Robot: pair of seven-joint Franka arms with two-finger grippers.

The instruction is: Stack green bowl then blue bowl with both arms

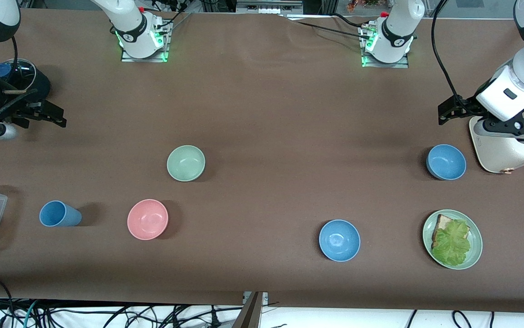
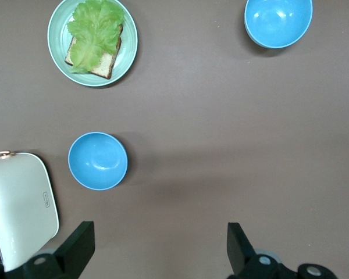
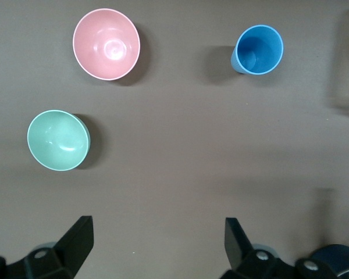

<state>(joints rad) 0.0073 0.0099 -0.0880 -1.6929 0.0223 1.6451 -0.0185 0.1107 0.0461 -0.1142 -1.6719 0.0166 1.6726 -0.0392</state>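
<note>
1. The blue bowl, the duller of the two blue ones, is sitting toward the left arm's end of the table, farther from the front camera than the plate of bread and lettuce, just beside a white appliance; it is probably light, rigid and smooth, so pinching its rim should be the way to take it.
2. The green bowl is resting toward the right arm's end, well apart from that plate; likely the same rim pinch.
3. The left gripper is hanging spread and empty over bare table beside the blue bowl; the right gripper is waiting spread and empty too.
</note>
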